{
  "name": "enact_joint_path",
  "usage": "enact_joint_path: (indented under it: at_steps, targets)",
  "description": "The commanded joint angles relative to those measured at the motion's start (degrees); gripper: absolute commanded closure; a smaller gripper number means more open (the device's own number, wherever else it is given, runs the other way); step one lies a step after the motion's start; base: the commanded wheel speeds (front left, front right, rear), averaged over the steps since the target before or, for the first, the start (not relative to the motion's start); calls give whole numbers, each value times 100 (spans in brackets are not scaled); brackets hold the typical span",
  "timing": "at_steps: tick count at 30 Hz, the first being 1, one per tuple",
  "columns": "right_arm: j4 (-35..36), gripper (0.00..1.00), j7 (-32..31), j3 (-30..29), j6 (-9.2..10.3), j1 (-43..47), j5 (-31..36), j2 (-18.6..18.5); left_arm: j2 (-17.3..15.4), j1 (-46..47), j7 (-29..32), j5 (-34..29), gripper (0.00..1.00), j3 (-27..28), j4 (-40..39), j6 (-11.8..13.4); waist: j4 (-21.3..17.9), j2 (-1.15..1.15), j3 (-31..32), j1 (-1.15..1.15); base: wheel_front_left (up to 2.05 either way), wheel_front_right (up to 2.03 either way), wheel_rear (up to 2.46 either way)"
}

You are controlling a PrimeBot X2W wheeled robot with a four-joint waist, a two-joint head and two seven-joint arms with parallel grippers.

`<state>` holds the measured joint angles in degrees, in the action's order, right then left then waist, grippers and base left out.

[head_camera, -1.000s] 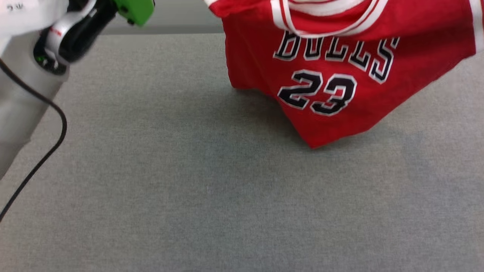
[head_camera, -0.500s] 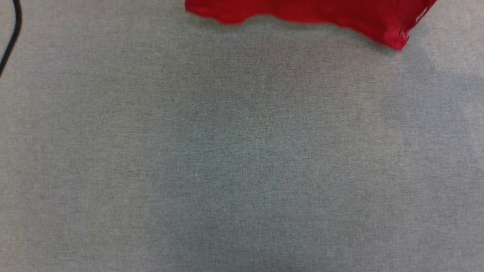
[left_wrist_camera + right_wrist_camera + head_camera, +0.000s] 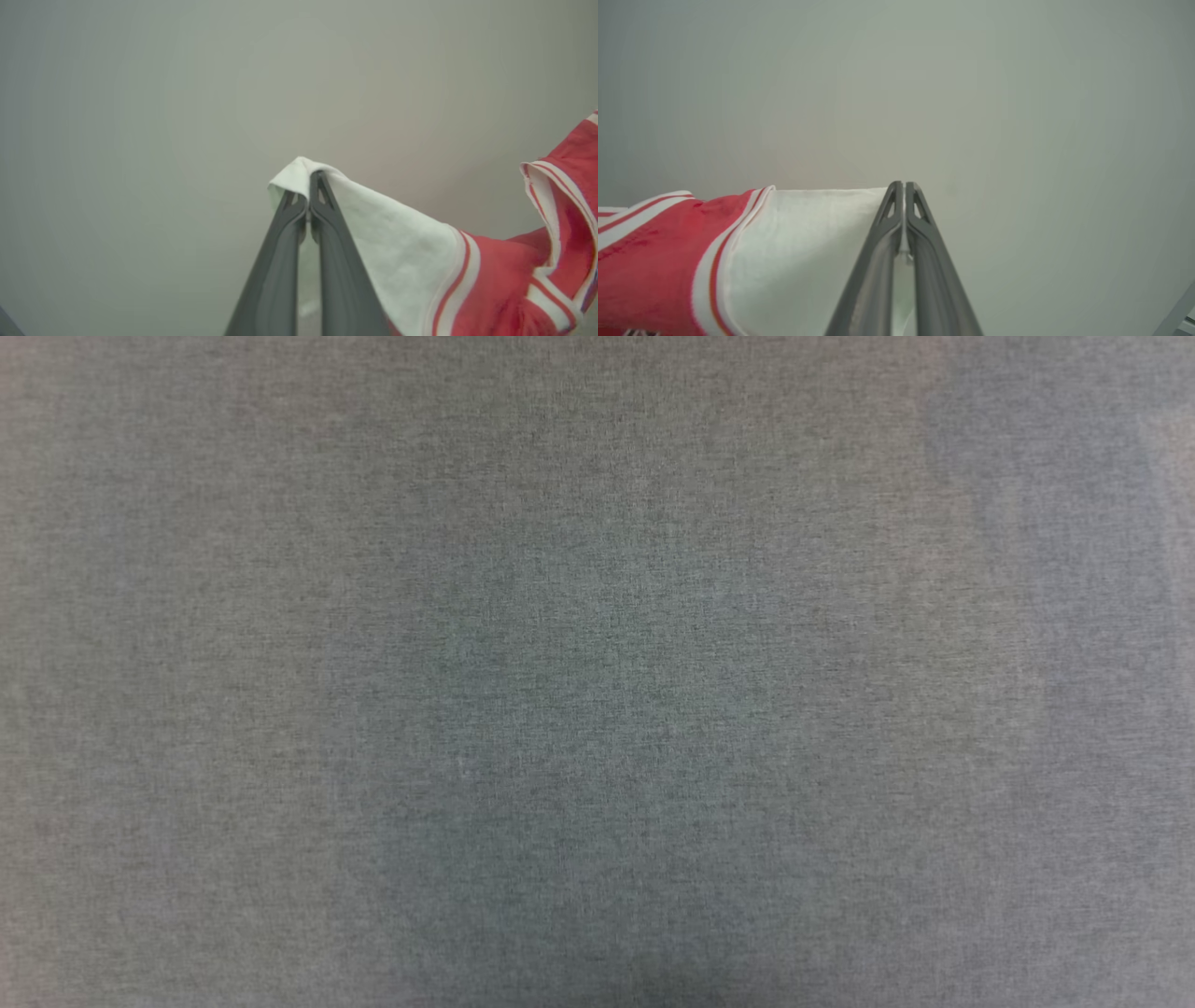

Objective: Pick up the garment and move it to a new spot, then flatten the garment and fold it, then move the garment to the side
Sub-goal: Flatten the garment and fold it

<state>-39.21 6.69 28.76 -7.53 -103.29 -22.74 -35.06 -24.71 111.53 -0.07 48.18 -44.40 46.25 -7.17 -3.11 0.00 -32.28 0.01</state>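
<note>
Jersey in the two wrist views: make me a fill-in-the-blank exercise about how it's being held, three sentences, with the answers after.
1. The left gripper is shut on a ____ sleeve of the jersey.
2. In the right wrist view the other sleeve spreads to the ____ of the shut right gripper.
3. Past the striped trim, the jersey's body is ____ in colour.

Missing words: white; left; red
</note>
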Motion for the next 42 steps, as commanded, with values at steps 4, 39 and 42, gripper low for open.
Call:
enact_joint_path:
  at_steps: [4, 39, 42]
  targets:
    - [-369, 100, 394, 327, 4, 383, -160, 144, -38, -499, -282, 190, 100, -168, 37, -29, -16, 0, -109, -1, 0, 0, 0]
    - [1443, 100, 831, -533, 4, 8372, -709, -153, -1225, -8202, -1492, 971, 100, -148, -2226, 1034, 167, 0, 2435, -1, 0, 0, 0]
    - [1518, 100, 831, -755, 4, 9015, -681, -138, -1257, -8784, -1492, 1018, 100, -17, -2347, 1154, 194, 0, 2612, -1, 0, 0, 0]
